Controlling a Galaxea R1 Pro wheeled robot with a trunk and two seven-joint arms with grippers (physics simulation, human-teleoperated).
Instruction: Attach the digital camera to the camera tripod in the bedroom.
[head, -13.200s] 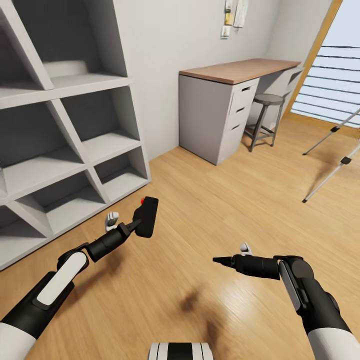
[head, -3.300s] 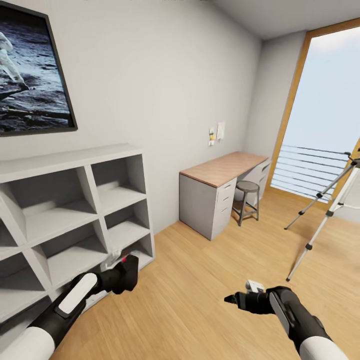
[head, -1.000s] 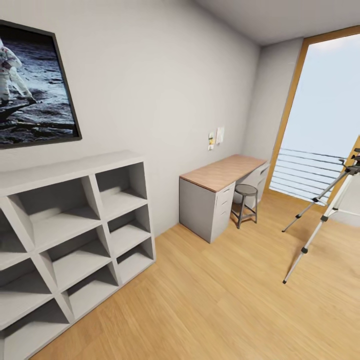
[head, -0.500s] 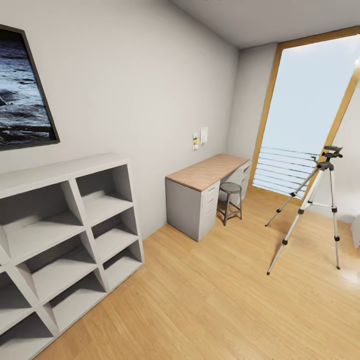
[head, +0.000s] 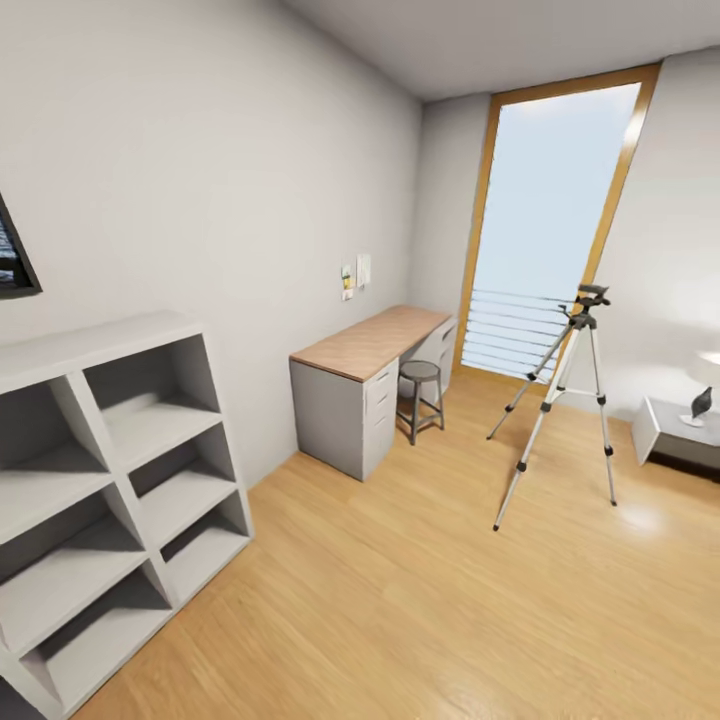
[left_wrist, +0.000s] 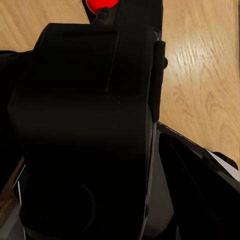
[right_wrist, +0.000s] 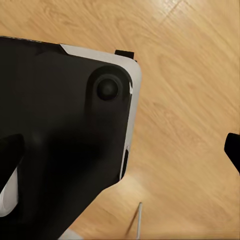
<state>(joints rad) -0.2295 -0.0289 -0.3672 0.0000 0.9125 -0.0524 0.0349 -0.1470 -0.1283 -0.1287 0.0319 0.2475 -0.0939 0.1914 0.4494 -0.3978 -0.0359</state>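
The camera tripod (head: 561, 400) stands on the wood floor in front of the tall window (head: 545, 220), silver legs spread, its black head (head: 590, 297) bare on top. In the left wrist view the digital camera (left_wrist: 85, 130) looms very close as a black boxy body with its red button (left_wrist: 101, 4) at the edge. It sits in my left gripper, whose fingers are hidden behind it. The right wrist view looks down at a black and white part of my own body (right_wrist: 60, 135) over the floor; the right gripper is open.
A wood-topped grey desk (head: 365, 345) with a round stool (head: 420, 372) stands along the left wall. Grey open shelves (head: 100, 480) are at near left. A low white table (head: 680, 430) sits at far right. Open plank floor lies between me and the tripod.
The head view has swung to the right and upward: the framed picture has slid mostly off the left edge, the tripod now shows whole, and my arms have dropped out of it.
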